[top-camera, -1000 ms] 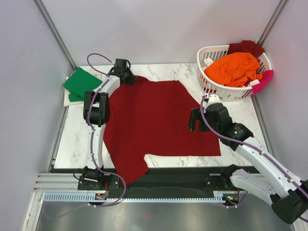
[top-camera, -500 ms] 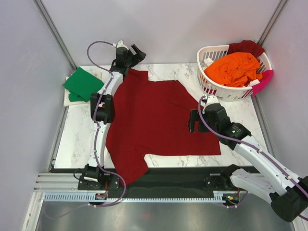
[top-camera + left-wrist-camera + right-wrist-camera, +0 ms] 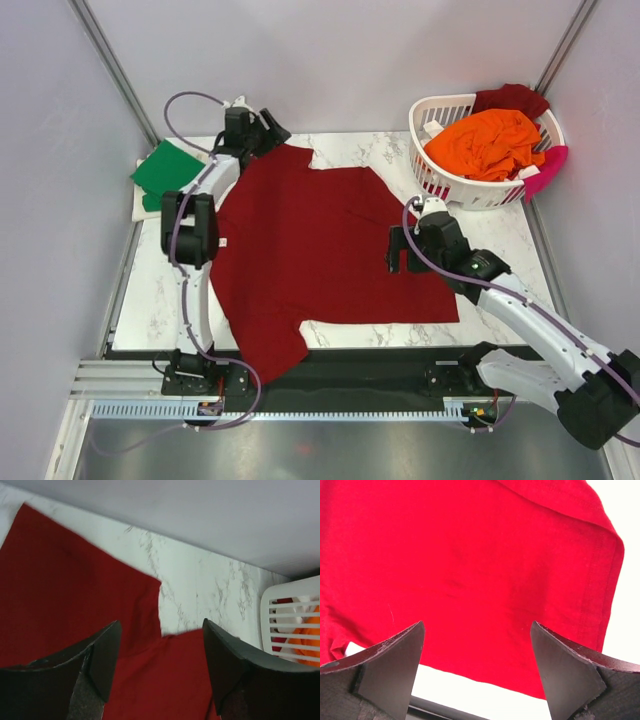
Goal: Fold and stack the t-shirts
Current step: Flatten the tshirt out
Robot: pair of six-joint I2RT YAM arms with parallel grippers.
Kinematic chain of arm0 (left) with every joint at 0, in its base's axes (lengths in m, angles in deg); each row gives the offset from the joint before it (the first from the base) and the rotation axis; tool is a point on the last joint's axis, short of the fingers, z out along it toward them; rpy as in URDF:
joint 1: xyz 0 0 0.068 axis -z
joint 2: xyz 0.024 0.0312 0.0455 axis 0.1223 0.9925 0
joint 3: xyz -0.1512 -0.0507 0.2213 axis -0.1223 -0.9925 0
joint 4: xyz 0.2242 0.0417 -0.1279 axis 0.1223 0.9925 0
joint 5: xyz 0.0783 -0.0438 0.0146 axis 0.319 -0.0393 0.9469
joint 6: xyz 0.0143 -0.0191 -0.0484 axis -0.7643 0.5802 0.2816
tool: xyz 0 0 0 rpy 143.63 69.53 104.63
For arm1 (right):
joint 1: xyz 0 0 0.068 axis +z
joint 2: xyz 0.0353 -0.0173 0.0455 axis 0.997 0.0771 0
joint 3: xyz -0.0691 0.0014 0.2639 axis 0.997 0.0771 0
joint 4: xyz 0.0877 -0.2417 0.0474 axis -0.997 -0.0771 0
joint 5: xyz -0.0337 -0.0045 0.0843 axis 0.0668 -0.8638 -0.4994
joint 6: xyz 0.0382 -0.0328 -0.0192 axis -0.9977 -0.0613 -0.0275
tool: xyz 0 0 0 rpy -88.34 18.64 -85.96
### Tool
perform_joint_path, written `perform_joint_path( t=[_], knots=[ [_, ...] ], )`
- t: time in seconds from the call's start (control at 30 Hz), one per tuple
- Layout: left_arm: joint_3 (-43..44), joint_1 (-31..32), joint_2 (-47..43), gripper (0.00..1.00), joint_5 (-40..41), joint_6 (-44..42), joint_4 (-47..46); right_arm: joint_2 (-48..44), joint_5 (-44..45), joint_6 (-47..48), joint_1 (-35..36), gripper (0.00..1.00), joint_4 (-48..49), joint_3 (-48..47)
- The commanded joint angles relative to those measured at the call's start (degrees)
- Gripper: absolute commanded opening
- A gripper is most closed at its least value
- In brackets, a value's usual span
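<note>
White marbled table (image 3: 150,290) inside grey walls carries the work, and we read it from the near edge outward. Nearest us, one short sleeve (image 3: 272,345) of the large dark red cotton t-shirt (image 3: 320,230) hangs over the table's front edge; the rest of the shirt lies spread flat across the middle.

Over its right side the right gripper (image 3: 477,626) hovers with jaws wide apart and nothing between them, the hem and a corner of the cloth just below it. At the far left corner of the shirt the left gripper (image 3: 162,624) also stands parted and empty, above the notch where sleeve meets body.

We judge the spreading done and the first fold due. To do it well, we should pinch only the top layer close to an edge, take matching points on one side with both grippers, lift low and carry the cloth across evenly so no wrinkle is dragged in. The dangling sleeve wants folding in first, or it will pull the shirt askew.

Farther left lies a folded bright green t-shirt (image 3: 165,172), where the stack belongs. Far right, the white slotted plastic basket (image 3: 440,182) holds an orange shirt (image 3: 485,140), a dark red one (image 3: 512,98) and a pink one (image 3: 547,170).
</note>
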Motion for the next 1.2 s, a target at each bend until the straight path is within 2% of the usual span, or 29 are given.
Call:
perform_joint_path(
  t=[0.0,0.1,0.17,0.2,0.27,0.3,0.37,0.4,0.5,0.63,0.73,0.9,1.0,1.1,1.17],
  knots=[
    [-12.0,-2.2,-15.1,0.73,-2.4,1.8,1.9,6.8,0.7,0.1,0.1,0.95,3.4,-3.8],
    [-33.5,-1.7,-27.7,0.72,1.1,3.1,1.9,15.2,0.8,0.7,0.1,0.94,5.5,-9.2],
    [-41.0,-1.4,-32.1,0.7,1.0,4.9,1.9,23.2,1.7,1.3,0.1,0.93,6.0,-13.6],
    [-47.7,-1.1,-36.0,0.7,0.8,5.5,1.8,26.0,2.1,1.5,0.2,0.9,6.0,-18.7],
    [-53.8,-0.6,-39.4,0.69,0.6,6.1,1.8,34.4,2.9,2.8,0.7,0.88,5.9,-24.1],
    [-59.4,-0.7,-40.9,0.68,0.4,6.4,1.7,37.3,3.7,3.3,0.7,0.85,5.7,-29.6],
    [-64.2,-0.3,-45.5,0.68,1.2,6.1,1.6,45.3,5.3,4.3,1.0,0.81,4.8,-34.9],
    [-67.9,-0.3,-46.7,0.68,1.4,5.7,1.6,47.8,5.7,4.6,1.0,0.74,4.0,-40.2],
    [-73.7,-0.3,-51.7,0.67,1.5,4.5,1.8,57.0,7.8,5.6,1.0,0.66,2.6,-49.2],
    [-78.1,-0.3,-58.9,0.66,-2.4,5.3,3.2,66.5,11.6,7.2,1.1,0.55,-0.9,-58.5],
    [-77.2,-0.2,-66.7,0.66,-5.4,3.9,9.5,71.2,13.8,8.6,1.1,0.46,-1.2,-62.3],
    [-67.3,-0.2,-77.2,0.7,-1.1,-6.8,28.1,75.5,14.9,9.9,1.0,0.44,-3.4,-69.0],
    [-64.2,-0.2,-81.3,0.72,0.8,-12.5,34.8,76.6,15.4,10.0,1.0,0.44,-3.8,-69.5],
    [-66.4,-0.2,-85.6,0.73,3.1,-15.7,36.1,77.3,15.3,9.9,1.1,0.44,-3.8,-69.1],
    [-67.2,-0.2,-87.1,0.75,5.8,-14.7,36.0,77.7,15.3,9.6,1.0,0.43,-3.9,-68.7]
  ],
)
